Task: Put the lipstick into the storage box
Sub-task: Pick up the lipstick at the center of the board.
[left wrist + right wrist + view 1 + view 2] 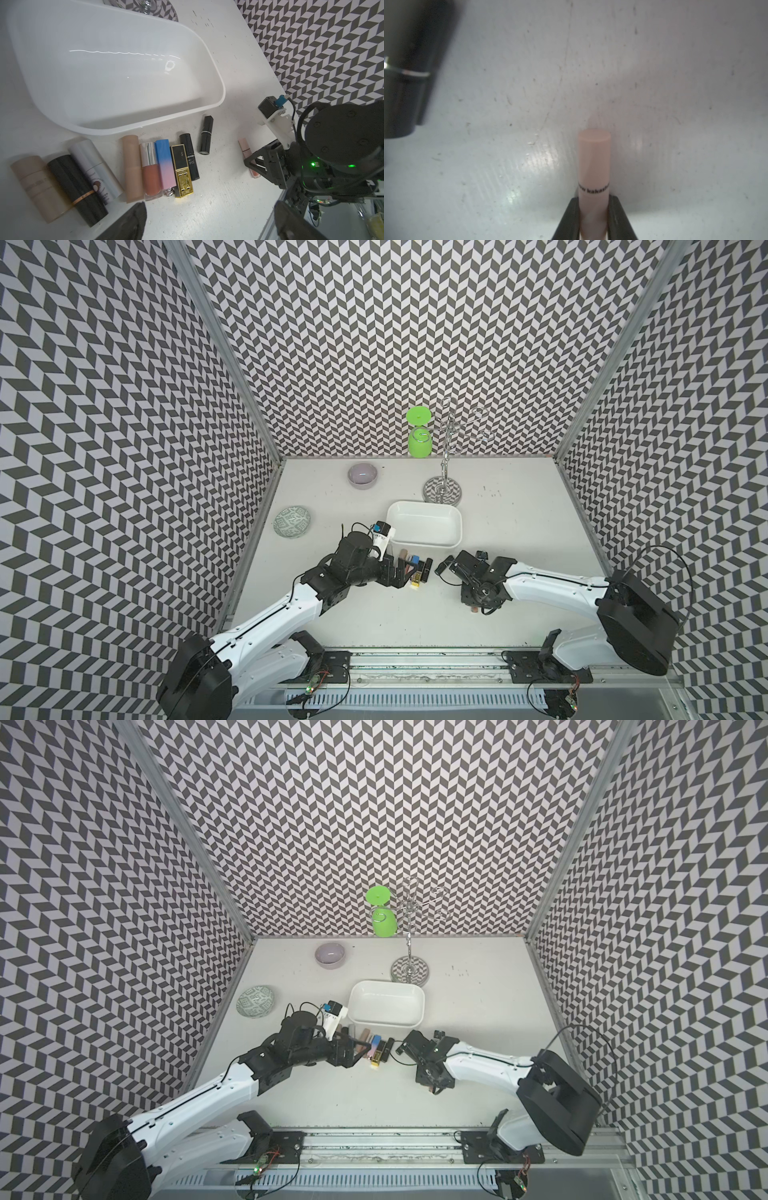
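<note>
The storage box (pixel 424 541), a white shallow tray with nothing in it, stands mid-table in both top views (pixel 384 1020) and fills much of the left wrist view (pixel 114 72). Several lipsticks (pixel 166 164) lie in a row along its near wall (pixel 415 568). A slim pale pink lipstick (pixel 594 166) lies low over the table right of that row (pixel 245 148). My right gripper (pixel 593 218) points down and is shut on it (pixel 473 603). My left gripper (pixel 207 209) hovers open by the row (pixel 405 572), holding nothing.
A black lipstick (pixel 206 135) lies apart between the row and the pink one. A grey bowl (pixel 362 475), a green-patterned plate (pixel 292 521), a chrome hook stand (pixel 442 489) and a green cup (pixel 419 439) stand behind and to the left.
</note>
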### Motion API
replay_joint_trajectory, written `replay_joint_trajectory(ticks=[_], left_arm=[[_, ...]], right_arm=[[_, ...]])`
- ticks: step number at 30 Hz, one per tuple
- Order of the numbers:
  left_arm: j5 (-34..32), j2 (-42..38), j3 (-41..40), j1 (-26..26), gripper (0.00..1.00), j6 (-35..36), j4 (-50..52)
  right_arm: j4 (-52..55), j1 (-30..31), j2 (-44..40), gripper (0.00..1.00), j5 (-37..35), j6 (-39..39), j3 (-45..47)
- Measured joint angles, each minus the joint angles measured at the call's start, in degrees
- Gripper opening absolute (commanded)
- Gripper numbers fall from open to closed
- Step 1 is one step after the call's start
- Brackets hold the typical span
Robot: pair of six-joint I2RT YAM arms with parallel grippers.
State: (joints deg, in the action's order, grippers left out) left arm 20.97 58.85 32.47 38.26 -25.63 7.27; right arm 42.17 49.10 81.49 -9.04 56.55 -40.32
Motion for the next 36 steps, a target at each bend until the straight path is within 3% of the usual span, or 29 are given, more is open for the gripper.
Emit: replay_joint_trajectory(ticks=[10,14,17,22,29,36], left_arm=[[9.8,5.7,0.0,1.1,0.99,-1.1,-7.1],[13.1,6.3,0.1,1.5,0.99,-1.7,-10.3],[14.9,6.9,1.8,1.5,0.99,-2.1,-11.6],[17.3,9.9,10.0,1.5,0.99,-2.3,-12.8],[21.3,12.2,20.3,-2.0,0.99,-3.5,-15.2],[25.2,11.2,23.4,-11.8,0.99,-9.1,-18.3]], right_arm=[[1.7,-3.7,-7.1,0.15,-2.4,-2.6,0.7],[1.9,-9.2,-12.0,0.14,-1.8,-7.0,-0.8],[2.0,-14.0,-16.6,0.15,-1.5,-11.3,-4.3],[1.9,-20.9,-19.6,0.15,1.5,-20.5,-17.5],[-3.0,-22.5,-16.1,0.15,13.1,-30.7,-34.2],[-10.7,-22.5,-12.5,0.16,31.0,-34.7,-38.3]])
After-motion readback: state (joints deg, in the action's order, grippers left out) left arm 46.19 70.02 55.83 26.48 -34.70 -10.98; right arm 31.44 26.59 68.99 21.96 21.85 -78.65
